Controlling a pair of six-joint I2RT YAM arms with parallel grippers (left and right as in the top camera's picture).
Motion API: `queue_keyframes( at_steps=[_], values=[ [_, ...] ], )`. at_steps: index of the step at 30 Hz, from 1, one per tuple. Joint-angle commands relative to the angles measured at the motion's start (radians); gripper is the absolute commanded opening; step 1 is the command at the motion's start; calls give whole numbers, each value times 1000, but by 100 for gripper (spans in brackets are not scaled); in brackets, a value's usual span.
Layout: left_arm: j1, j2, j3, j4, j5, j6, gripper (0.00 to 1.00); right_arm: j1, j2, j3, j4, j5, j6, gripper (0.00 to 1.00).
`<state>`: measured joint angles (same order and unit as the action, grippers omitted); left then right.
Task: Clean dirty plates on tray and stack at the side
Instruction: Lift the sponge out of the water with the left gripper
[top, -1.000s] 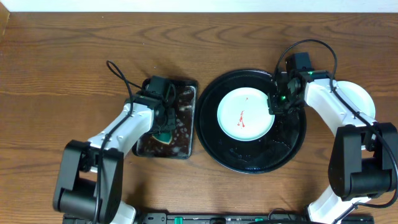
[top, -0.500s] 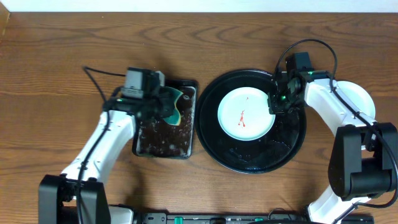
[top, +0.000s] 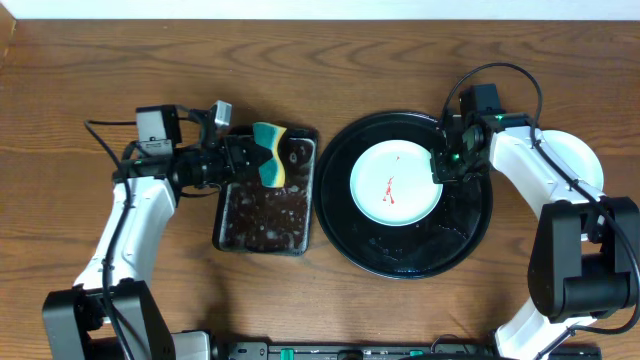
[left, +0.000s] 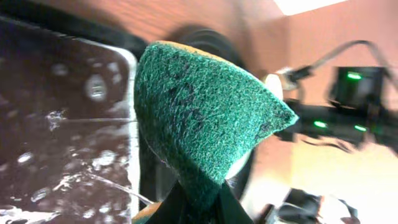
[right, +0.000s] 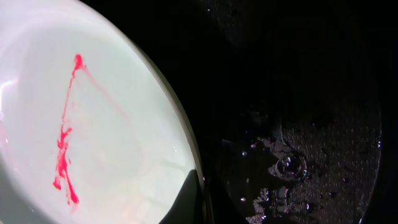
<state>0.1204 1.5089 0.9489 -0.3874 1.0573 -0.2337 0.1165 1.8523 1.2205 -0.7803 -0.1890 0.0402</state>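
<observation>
A pale blue-white plate (top: 394, 184) with a red smear lies on the large round black tray (top: 400, 255). My right gripper (top: 441, 166) is shut on the plate's right rim; the right wrist view shows the plate (right: 81, 118), its red smear and one finger over the rim (right: 200, 196). My left gripper (top: 250, 158) is shut on a green and yellow sponge (top: 268, 154) and holds it above the far end of the small rectangular tray (top: 262, 215). The sponge (left: 199, 118) fills the middle of the left wrist view. More white plates (top: 580, 165) lie right of the tray, under my right arm.
The rectangular tray holds wet, foamy residue and sits just left of the round tray. The round tray's bare part (right: 311, 124) is wet with droplets. Bare wooden table (top: 320, 70) lies behind both trays.
My left arm lifted the sponge off the rectangular tray and moved it toward the far side. The right arm and plate have not moved.
</observation>
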Motion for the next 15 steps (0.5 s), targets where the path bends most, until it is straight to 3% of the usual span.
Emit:
queue_keyframes(
  at_steps=[1,15],
  values=[
    [25,-4,15,4,167,39,7,5,12,-5,3,5,-4,1],
    [39,-4,15,5,174,39,7,3,12,-5,3,5,-4,1]
  ],
)
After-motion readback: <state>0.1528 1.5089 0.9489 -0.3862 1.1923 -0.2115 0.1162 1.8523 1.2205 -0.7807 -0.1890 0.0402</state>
